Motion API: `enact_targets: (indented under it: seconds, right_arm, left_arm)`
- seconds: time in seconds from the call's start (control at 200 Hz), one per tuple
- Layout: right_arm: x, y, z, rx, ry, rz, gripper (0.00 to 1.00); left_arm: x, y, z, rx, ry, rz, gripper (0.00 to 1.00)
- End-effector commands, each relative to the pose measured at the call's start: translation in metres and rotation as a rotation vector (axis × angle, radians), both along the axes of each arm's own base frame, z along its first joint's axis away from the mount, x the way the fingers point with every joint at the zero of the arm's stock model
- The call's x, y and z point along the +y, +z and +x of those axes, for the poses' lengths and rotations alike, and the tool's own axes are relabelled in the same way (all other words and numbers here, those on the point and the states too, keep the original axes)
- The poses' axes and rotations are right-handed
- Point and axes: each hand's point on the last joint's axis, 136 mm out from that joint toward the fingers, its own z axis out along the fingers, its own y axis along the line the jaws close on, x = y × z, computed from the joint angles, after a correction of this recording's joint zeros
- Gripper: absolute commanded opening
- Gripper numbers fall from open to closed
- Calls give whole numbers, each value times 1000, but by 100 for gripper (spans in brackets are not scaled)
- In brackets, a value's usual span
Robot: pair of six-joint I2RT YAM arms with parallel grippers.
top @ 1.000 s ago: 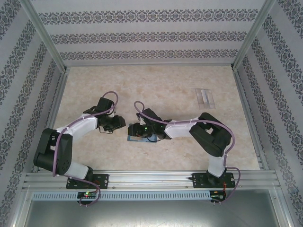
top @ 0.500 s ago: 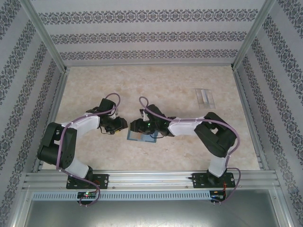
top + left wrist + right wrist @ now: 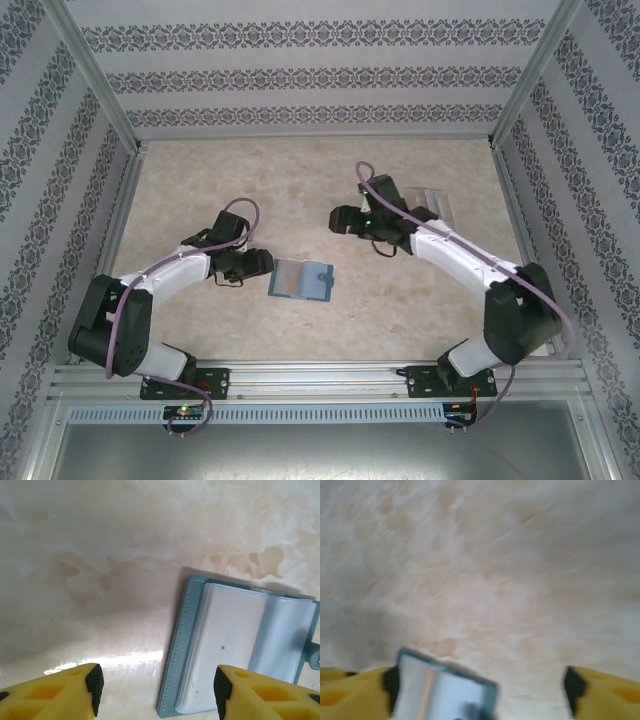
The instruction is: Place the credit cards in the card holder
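A beige marbled desk (image 3: 400,300) lies between walls (image 3: 300,75) papered in dark patterned stripes. The card holder (image 3: 302,281) lies open and flat on it, teal border up.

Whether the pale sleeves (image 3: 235,645) inside the card holder contain the credit cards cannot be made out. In the left wrist view the sleeves look milky and stacked, with one dark speck, and the holder's near edge is partly hidden by a finger and its snap tab (image 3: 314,652) is cut off by the frame. The right wrist view is blurred. The holder shows there at the bottom edge as a smeared teal-rimmed rectangle crossed by a thin tan line that cannot be identified. Any print on the holder is too small to read. Well beyond the holder and to its right, a clear stand (image 3: 440,205) is partly covered by the right arm.

The left arm folds back at the elbow, with its forearm reaching toward the holder. The left pincer (image 3: 262,263) sits just beside the holder's left edge, jaws apart, black pads (image 3: 94,680) gripping nothing. The right arm stretches long from its base. The right pincer (image 3: 335,218) sits beyond the holder, apart from it, its yellow fingers spread wide and empty.
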Motion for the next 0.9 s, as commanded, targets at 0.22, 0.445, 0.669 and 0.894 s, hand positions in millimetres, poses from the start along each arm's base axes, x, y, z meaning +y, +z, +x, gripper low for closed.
enact_targets:
  seconds: [0.22,0.445,0.669,0.894]
  right_arm:
    - [-143,27,32,-110,-225,-478,98]
    - [-185,-18,51,38,-241,-529,98]
    - [-221,-41,72,152,-254,-668,98]
    - [-241,-57,85,202,-276,-684,98]
  left_arm:
    - [22,17,-16,-62,-30,134,86]
    - [22,21,-27,-93,-16,96,97]
    - [34,30,-37,-126,-11,139,100]
    - [39,31,-43,-139,14,137,100]
